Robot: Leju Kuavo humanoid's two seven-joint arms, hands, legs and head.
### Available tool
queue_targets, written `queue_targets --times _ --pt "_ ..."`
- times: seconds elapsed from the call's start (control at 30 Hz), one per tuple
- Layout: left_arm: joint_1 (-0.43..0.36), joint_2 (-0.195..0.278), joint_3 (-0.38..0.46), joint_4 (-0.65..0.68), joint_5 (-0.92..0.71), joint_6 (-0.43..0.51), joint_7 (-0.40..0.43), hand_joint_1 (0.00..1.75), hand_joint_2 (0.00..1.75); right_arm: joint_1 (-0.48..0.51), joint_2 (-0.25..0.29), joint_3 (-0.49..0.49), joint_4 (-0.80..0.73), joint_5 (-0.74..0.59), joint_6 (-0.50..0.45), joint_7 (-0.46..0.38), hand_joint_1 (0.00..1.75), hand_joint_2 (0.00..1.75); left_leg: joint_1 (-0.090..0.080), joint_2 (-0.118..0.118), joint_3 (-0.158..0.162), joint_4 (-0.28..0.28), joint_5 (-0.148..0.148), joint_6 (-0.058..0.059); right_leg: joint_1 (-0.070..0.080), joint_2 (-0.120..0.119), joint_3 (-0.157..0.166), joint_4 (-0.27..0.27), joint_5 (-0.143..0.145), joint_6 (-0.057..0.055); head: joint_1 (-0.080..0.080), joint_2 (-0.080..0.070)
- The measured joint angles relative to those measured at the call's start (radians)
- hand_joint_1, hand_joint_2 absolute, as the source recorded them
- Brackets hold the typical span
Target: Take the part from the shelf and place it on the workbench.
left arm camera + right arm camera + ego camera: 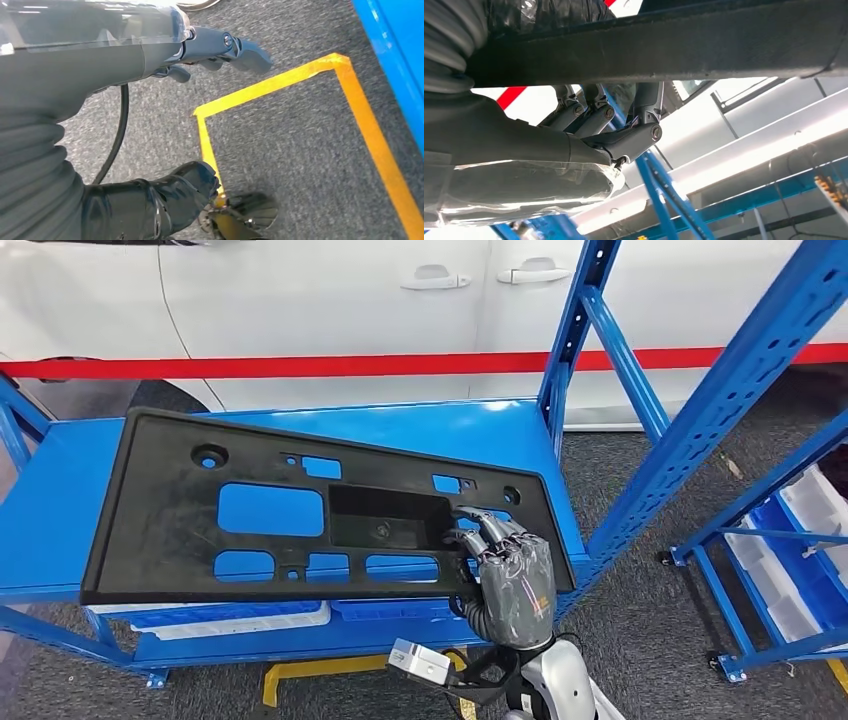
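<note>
A large flat black plastic part (180,530) with several cutouts is held tilted above the blue shelf (400,430), and its near edge overhangs the shelf's front. My right hand (505,570) grips the part at its near right corner, with fingers hooked over the top by a cutout. In the right wrist view the part's dark edge (674,45) runs across, and the fingers (599,115) wrap it from below. My left hand (220,50) hangs over the grey floor, its fingers apart and holding nothing.
Blue shelf uprights (585,320) rise just right of the part. A second blue rack with white bins (800,570) stands at the far right. A white car (330,300) and a red barrier tape (300,366) lie behind. Yellow floor tape (280,85) marks the carpet.
</note>
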Motion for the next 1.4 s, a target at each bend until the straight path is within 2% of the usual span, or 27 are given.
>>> queue_targets --times 0.07,0.1,0.13,0.17,0.23,0.3,0.33,0.43,0.47,0.5,0.6,0.63,0.67,0.7,0.77,0.8,0.83,0.9,0.97,1.03,1.1,1.13,1.17,1.2,1.3,1.33,1.4 --pt "0.001 0.001 0.000 0.000 -0.001 0.000 0.001 0.00 1.75 0.002 0.002 0.000 0.001 0.000 0.000 0.000 1.75 1.75 0.001 0.000 -0.040 0.125 -0.071 -0.007 0.001 -0.002 -0.018 0.003 0.011 -0.004 0.000 0.000" --pt "0.002 0.002 0.000 0.000 -0.002 0.000 0.002 0.00 1.75 0.003 0.002 0.000 0.002 -0.001 -0.001 0.000 1.75 1.75 0.002 0.000 -0.045 0.160 -0.082 -0.010 0.001 -0.002 -0.028 0.006 0.016 -0.003 0.000 0.000" --pt "0.002 0.002 0.000 0.000 -0.002 0.000 0.002 0.00 1.75 0.004 0.003 0.000 0.002 -0.001 -0.001 0.000 1.75 1.75 0.003 0.001 -0.032 0.158 -0.074 -0.011 0.000 -0.002 -0.037 0.010 0.020 -0.002 0.000 0.000" --pt "0.003 0.002 0.000 0.000 -0.001 0.000 0.002 0.00 1.75 0.005 0.003 0.000 0.003 -0.001 -0.001 0.000 1.75 1.75 0.005 0.001 -0.005 0.126 -0.054 -0.012 0.000 -0.002 -0.045 0.015 0.023 0.000 0.000 0.000" --pt "0.002 0.003 0.000 0.000 -0.001 0.000 0.002 0.00 1.75 0.006 0.003 0.000 0.003 -0.001 -0.002 0.000 1.75 1.75 0.008 0.001 0.068 0.016 -0.011 -0.012 -0.001 -0.002 -0.057 0.025 0.026 0.004 0.000 0.000" --pt "0.001 0.004 0.000 0.000 -0.001 0.000 0.002 0.00 1.75 0.006 0.004 0.000 0.003 -0.001 -0.002 0.000 1.75 1.75 0.004 -0.001 0.119 -0.068 0.005 -0.004 0.000 -0.002 -0.065 0.032 0.030 0.011 0.000 0.000" --pt "0.001 0.004 0.000 0.000 -0.001 0.000 0.002 0.00 1.75 0.006 0.005 0.000 0.003 0.000 -0.002 -0.001 1.75 1.75 0.002 -0.002 0.131 -0.094 0.008 0.002 0.001 -0.002 -0.068 0.035 0.033 0.017 0.000 0.000" --pt "0.002 0.004 0.000 0.000 -0.001 0.000 0.002 0.00 1.75 0.007 0.005 -0.001 0.002 0.000 -0.003 -0.005 1.75 1.75 0.001 -0.002 0.120 -0.107 0.019 0.022 0.001 0.000 -0.075 0.036 0.045 0.038 0.000 0.000" --pt "0.002 0.004 0.000 0.000 -0.001 0.000 0.002 0.00 1.75 0.007 0.005 -0.001 0.002 0.000 -0.003 -0.005 1.75 1.75 0.003 0.000 0.115 -0.110 0.027 0.030 0.000 0.002 -0.082 0.046 0.033 0.044 0.001 0.000" --pt "0.001 0.004 0.000 0.000 -0.001 0.000 0.002 0.00 1.75 0.007 0.005 -0.001 0.002 0.000 -0.003 -0.005 1.75 1.75 0.006 0.001 0.110 -0.113 0.036 0.039 0.000 0.004 -0.094 0.074 0.008 0.048 0.001 0.000" --pt "0.001 0.005 0.000 0.000 0.000 0.000 0.002 0.00 1.75 0.010 0.005 -0.002 0.004 0.000 -0.003 -0.006 1.75 1.75 0.005 0.004 0.083 -0.111 0.057 0.050 -0.002 0.006 -0.158 0.250 -0.107 0.058 0.001 0.000" --pt "0.001 0.005 0.000 0.000 0.000 0.000 0.002 0.00 1.75 0.011 0.005 -0.002 0.004 0.000 -0.003 -0.006 1.75 1.75 0.004 0.004 0.072 -0.108 0.062 0.050 -0.003 0.006 -0.168 0.293 -0.125 0.060 0.001 0.000" --pt "0.002 0.005 0.000 0.000 0.000 0.000 0.002 0.00 1.75 0.012 0.005 -0.002 0.005 0.000 -0.002 -0.006 1.75 1.75 0.004 0.004 0.063 -0.105 0.067 0.049 -0.003 0.006 -0.160 0.299 -0.124 0.060 0.001 0.000" --pt "0.002 0.004 0.000 0.000 0.000 0.000 0.002 0.00 1.75 0.012 0.005 -0.002 0.005 0.000 -0.002 -0.006 1.75 1.75 0.004 0.004 0.054 -0.101 0.071 0.048 -0.003 0.006 -0.131 0.267 -0.107 0.059 0.001 0.000" --pt "0.002 0.004 0.000 0.000 -0.001 0.000 0.002 0.00 1.75 0.011 0.005 -0.002 0.005 0.000 -0.002 -0.006 1.75 1.75 0.003 0.003 0.044 -0.095 0.077 0.042 -0.001 0.006 -0.038 0.128 -0.063 0.051 0.001 0.000" --pt "0.001 0.004 0.000 0.000 -0.002 0.000 0.002 0.00 1.75 0.010 0.005 -0.003 0.005 -0.001 -0.002 -0.006 1.75 1.75 0.001 0.003 0.040 -0.093 0.080 0.037 0.002 0.006 -0.004 0.070 -0.048 0.046 0.001 0.000" --pt "0.001 0.004 0.000 0.000 -0.002 0.000 0.002 0.00 1.75 0.009 0.005 -0.003 0.005 -0.001 -0.002 -0.006 1.75 1.75 0.000 0.003 0.038 -0.092 0.084 0.032 0.005 0.007 0.014 0.035 -0.041 0.041 0.001 0.000" --pt "0.001 0.004 0.000 0.000 -0.003 -0.001 0.002 0.00 1.75 0.009 0.005 -0.004 0.005 -0.001 -0.002 -0.007 1.75 1.75 -0.001 0.003 0.035 -0.094 0.093 0.019 0.010 0.008 0.013 0.023 -0.032 0.032 0.001 0.000" --pt "0.001 0.004 0.000 0.000 -0.004 -0.001 0.002 0.00 1.75 0.008 0.005 -0.006 0.005 -0.001 -0.002 -0.008 1.75 1.75 0.000 0.002 0.029 -0.087 0.086 0.007 0.005 0.005 0.007 0.017 -0.019 0.018 0.001 0.000" --pt "0.001 0.005 0.000 0.000 -0.004 -0.002 0.003 0.00 1.75 0.006 0.006 -0.006 0.005 -0.002 -0.001 -0.008 1.75 1.75 0.002 0.002 0.002 -0.022 0.029 -0.001 0.000 0.002 -0.004 0.011 -0.003 0.003 0.000 0.000" --pt "0.001 0.005 0.000 0.000 -0.005 -0.003 0.003 0.00 1.75 0.006 0.008 -0.006 0.005 -0.002 -0.001 -0.008 1.75 1.75 0.002 0.002 -0.043 0.104 -0.052 -0.006 0.002 0.001 -0.023 0.014 0.008 -0.003 0.000 0.000" --pt "0.001 0.005 0.000 0.000 -0.006 -0.003 0.003 0.00 1.75 0.006 0.008 -0.006 0.005 -0.002 -0.001 -0.008 1.75 1.75 0.003 0.002 -0.056 0.155 -0.076 -0.009 0.002 0.000 -0.033 0.017 0.013 -0.002 0.000 0.000" --pt "0.001 0.005 0.000 0.000 -0.007 -0.003 0.003 0.00 1.75 0.007 0.008 -0.006 0.005 -0.002 -0.001 -0.008 1.75 1.75 0.003 0.002 -0.054 0.174 -0.082 -0.009 0.003 0.000 -0.043 0.021 0.018 -0.002 0.000 0.000" --pt "0.001 0.005 0.000 0.000 -0.008 -0.003 0.003 0.00 1.75 0.007 0.008 -0.007 0.005 -0.002 -0.001 -0.008 1.75 1.75 0.003 0.002 -0.032 0.154 -0.069 -0.009 0.003 0.000 -0.051 0.025 0.021 0.000 0.000 0.000" --pt "-0.002 0.005 0.000 0.000 -0.010 -0.003 0.003 0.00 1.75 0.007 0.008 -0.007 0.005 -0.002 -0.001 -0.009 1.75 1.75 0.000 0.001 0.089 -0.036 -0.007 0.001 0.005 0.000 -0.068 0.040 0.028 0.008 0.000 0.000" --pt "-0.003 0.005 0.000 0.000 -0.010 -0.004 0.003 0.00 1.75 0.006 0.008 -0.007 0.005 -0.002 -0.001 -0.009 1.75 1.75 -0.002 0.000 0.111 -0.077 0.002 0.007 0.006 0.000 -0.072 0.044 0.031 0.013 0.000 0.000" --pt "-0.003 0.005 0.000 0.000 -0.010 -0.004 0.003 0.00 1.75 0.006 0.008 -0.007 0.005 -0.002 -0.001 -0.010 1.75 1.75 -0.008 -0.001 0.114 -0.094 0.010 0.017 0.007 0.000 -0.075 0.043 0.040 0.026 0.000 0.000"
